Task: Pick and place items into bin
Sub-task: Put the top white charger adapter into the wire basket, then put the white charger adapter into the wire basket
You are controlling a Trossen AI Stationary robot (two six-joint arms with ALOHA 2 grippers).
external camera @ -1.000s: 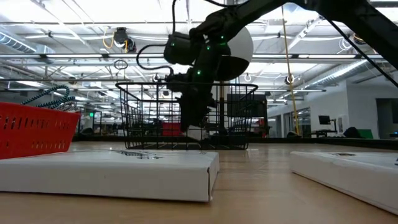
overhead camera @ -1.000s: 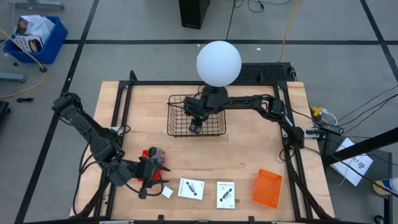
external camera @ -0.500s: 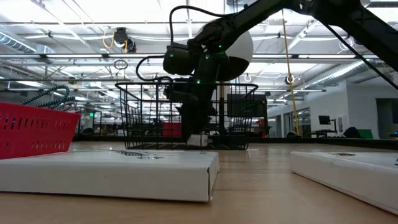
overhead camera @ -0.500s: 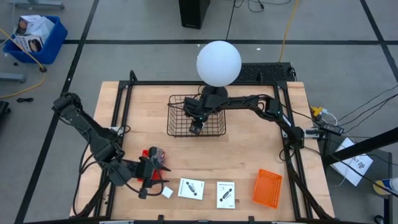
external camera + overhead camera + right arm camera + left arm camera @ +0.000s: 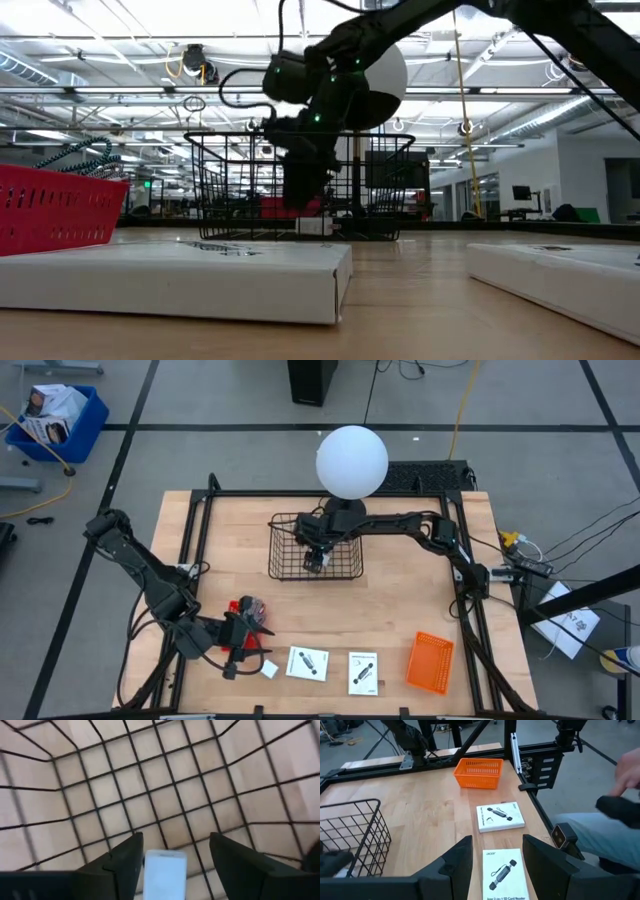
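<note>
My right gripper [image 5: 317, 556] is open inside the black wire bin [image 5: 281, 556], pointing down. A small white block [image 5: 165, 873] lies on the bin's floor below its spread fingers, clear of them, and shows as the block [image 5: 312, 226] in the low view. My left gripper [image 5: 497, 865] is open at the table's near left, hovering left of one white card [image 5: 502, 876]. The second card [image 5: 363, 672] and another white block [image 5: 268, 670] lie flat on the table. No teal-handled tool shows.
An orange basket [image 5: 430, 661] stands near the table's near right corner. A red and grey cluster [image 5: 248, 609] sits beside my left arm. A black metal frame [image 5: 205, 510] borders the table. A person's blurred hand and sleeve [image 5: 620, 805] show beyond the table's edge.
My right gripper dipped to the bin's floor with the white block, let go of it, then rose a little. The block now rests on the bin's floor, apart from the fingers.
</note>
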